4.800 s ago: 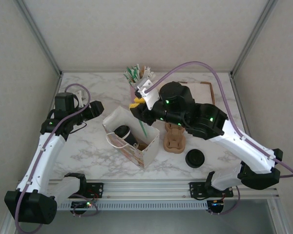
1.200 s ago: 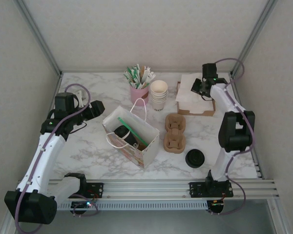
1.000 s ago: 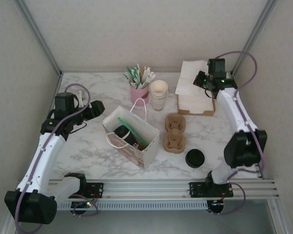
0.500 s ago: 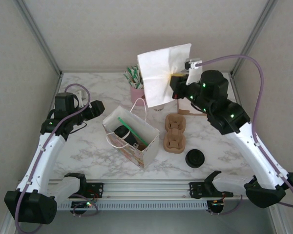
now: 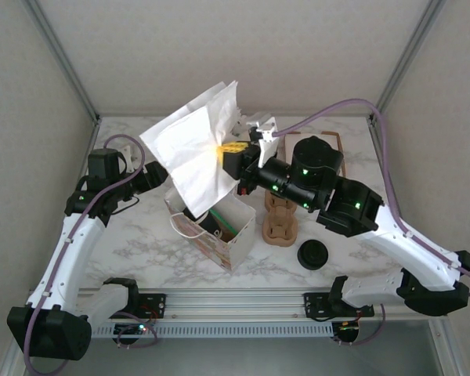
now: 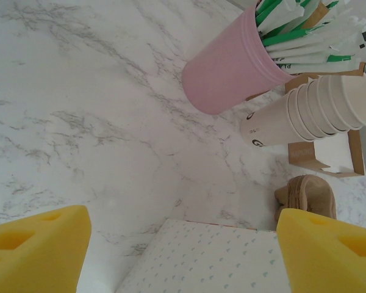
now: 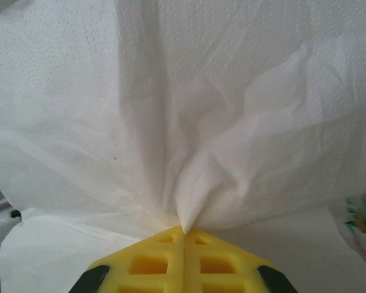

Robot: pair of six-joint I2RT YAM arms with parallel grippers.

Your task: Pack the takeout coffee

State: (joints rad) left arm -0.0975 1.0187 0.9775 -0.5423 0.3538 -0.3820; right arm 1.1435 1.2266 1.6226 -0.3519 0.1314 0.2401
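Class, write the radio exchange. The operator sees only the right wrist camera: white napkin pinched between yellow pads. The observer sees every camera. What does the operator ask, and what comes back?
Operator: Where is my napkin hanging?
Observer: The napkin, pinched in the right gripper, hangs over the open paper bag and covers its far-left part.
Operator: What is the left gripper doing?
Observer: The left gripper is open and empty, beside the bag's left end.
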